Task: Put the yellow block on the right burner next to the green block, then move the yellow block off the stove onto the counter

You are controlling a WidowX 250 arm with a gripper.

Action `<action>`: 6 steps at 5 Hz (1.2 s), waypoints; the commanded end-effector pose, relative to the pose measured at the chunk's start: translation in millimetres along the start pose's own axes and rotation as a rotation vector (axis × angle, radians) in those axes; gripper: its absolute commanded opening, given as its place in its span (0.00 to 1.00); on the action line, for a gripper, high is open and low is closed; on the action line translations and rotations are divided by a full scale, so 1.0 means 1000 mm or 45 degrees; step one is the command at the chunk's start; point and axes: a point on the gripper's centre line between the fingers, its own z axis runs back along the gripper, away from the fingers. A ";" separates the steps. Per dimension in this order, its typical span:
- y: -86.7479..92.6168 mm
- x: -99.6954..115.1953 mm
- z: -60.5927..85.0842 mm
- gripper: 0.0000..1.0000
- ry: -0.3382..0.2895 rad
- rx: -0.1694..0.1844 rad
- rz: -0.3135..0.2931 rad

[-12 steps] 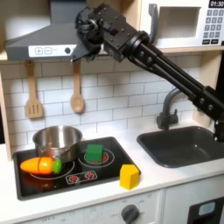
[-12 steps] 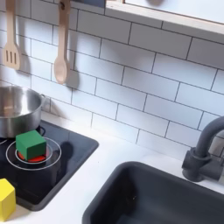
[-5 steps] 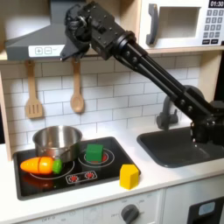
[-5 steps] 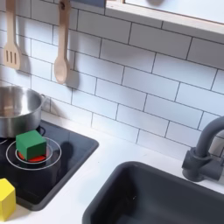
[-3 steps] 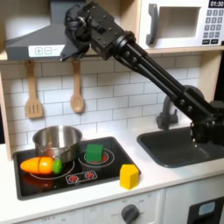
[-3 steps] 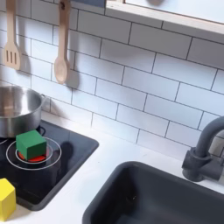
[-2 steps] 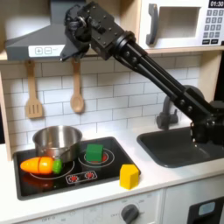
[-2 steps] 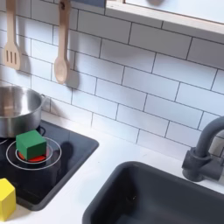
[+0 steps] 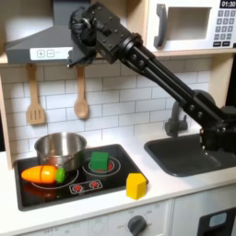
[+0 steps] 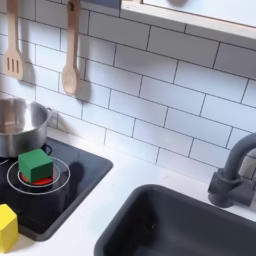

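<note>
First exterior view: yellow block [image 9: 136,186] upright on counter [image 9: 184,189]; claw [image 9: 77,35] state unclear.

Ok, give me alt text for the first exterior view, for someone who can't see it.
A yellow block sits on the white counter just off the black stove, while a green block rests on a burner. The arm's gripper hangs high near the hood.

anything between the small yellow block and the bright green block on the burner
Nothing. In the first exterior view, only bare glossy black cooktop separates the small yellow block from the bright green block; the second exterior view shows the same bare stretch.
</note>
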 end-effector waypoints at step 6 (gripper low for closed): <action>0.045 -0.126 0.016 0.00 0.671 0.224 -0.158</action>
